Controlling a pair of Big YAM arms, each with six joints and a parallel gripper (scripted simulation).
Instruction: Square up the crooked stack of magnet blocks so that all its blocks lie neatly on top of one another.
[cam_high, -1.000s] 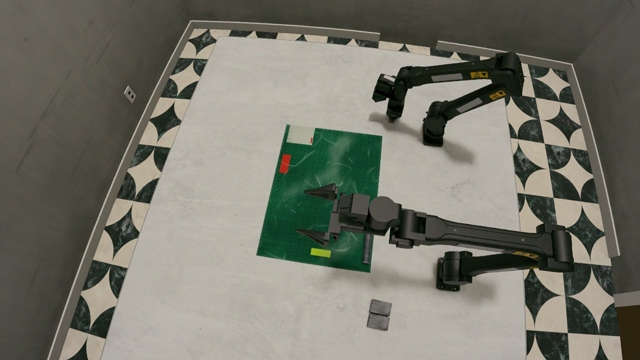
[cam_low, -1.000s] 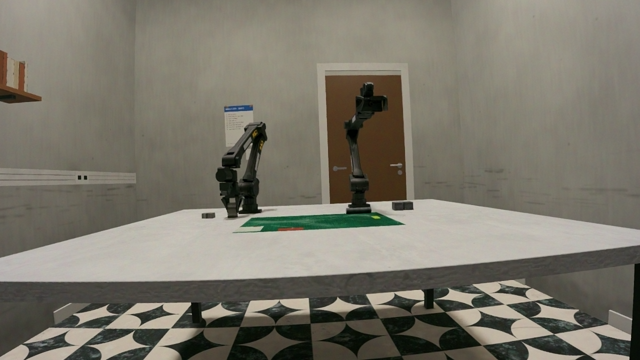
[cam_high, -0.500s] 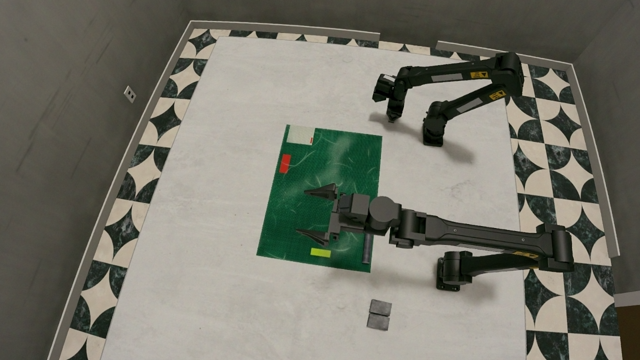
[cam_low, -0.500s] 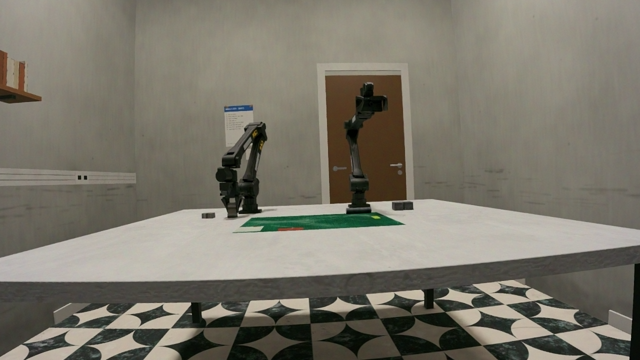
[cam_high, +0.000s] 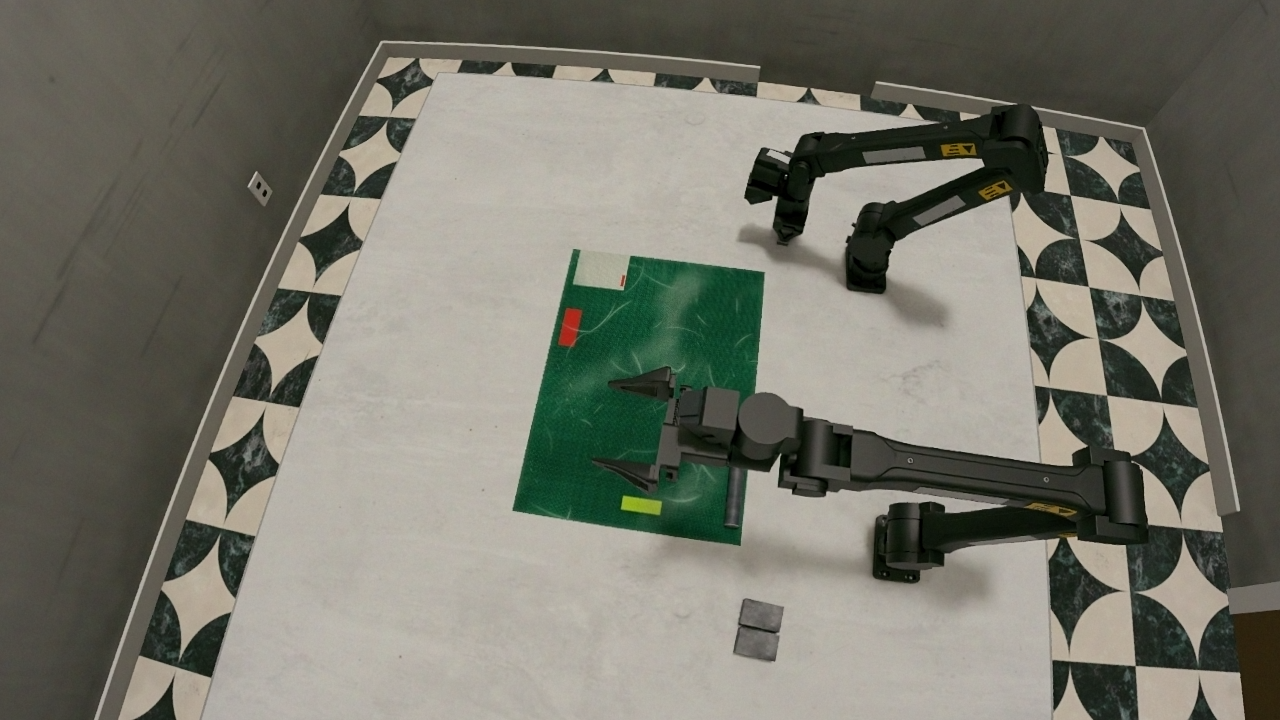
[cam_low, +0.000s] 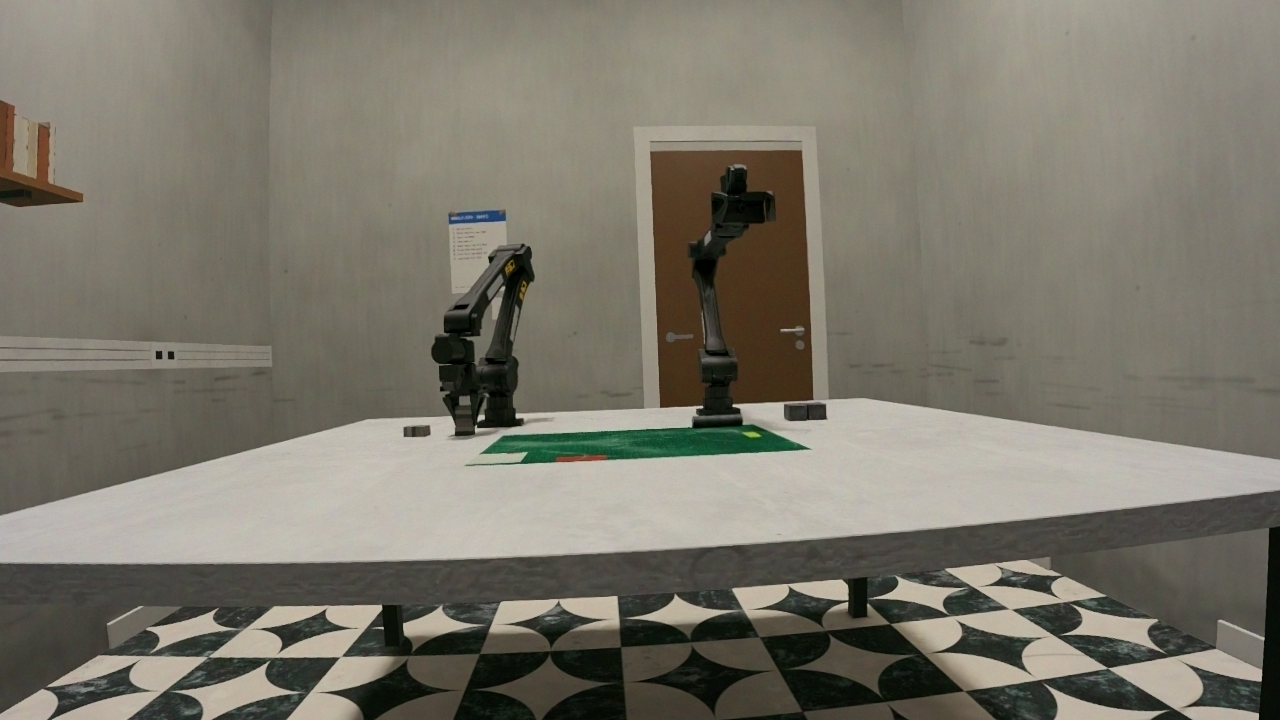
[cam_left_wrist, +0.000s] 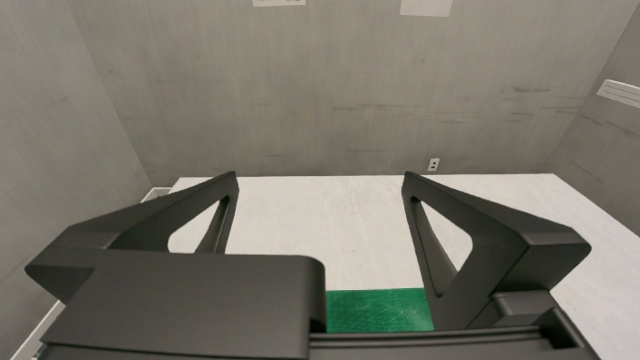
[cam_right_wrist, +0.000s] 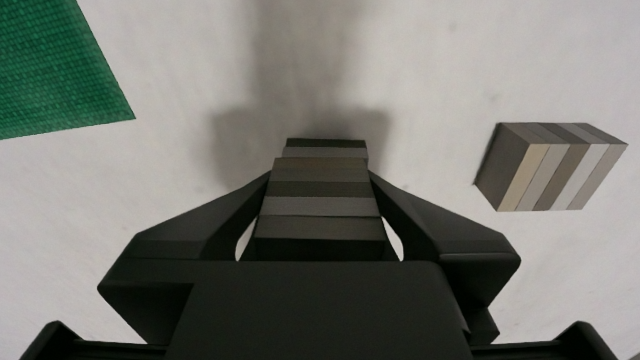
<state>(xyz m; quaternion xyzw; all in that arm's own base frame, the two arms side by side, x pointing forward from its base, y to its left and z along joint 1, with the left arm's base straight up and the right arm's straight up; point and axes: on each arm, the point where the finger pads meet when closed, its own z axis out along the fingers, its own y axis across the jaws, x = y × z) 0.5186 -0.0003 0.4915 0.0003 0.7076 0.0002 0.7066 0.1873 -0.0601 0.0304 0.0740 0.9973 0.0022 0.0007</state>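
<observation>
The top view looks steeply down from high above the white tabletop (cam_high: 429, 376) (cam_low: 626, 501), while the exterior one stands off beyond the near table edge, a little above table height, facing across the green mat (cam_high: 662, 331) (cam_low: 626, 443) (cam_left_wrist: 375, 310) (cam_right_wrist: 45, 65) to the brown door (cam_low: 729, 295); those two share both arms and the whole mat. The left wrist camera faces outward over its fingers to a gray wall (cam_left_wrist: 310, 100), farther off, and the right wrist camera looks down closely at the tabletop, each catching part of the mat.
</observation>
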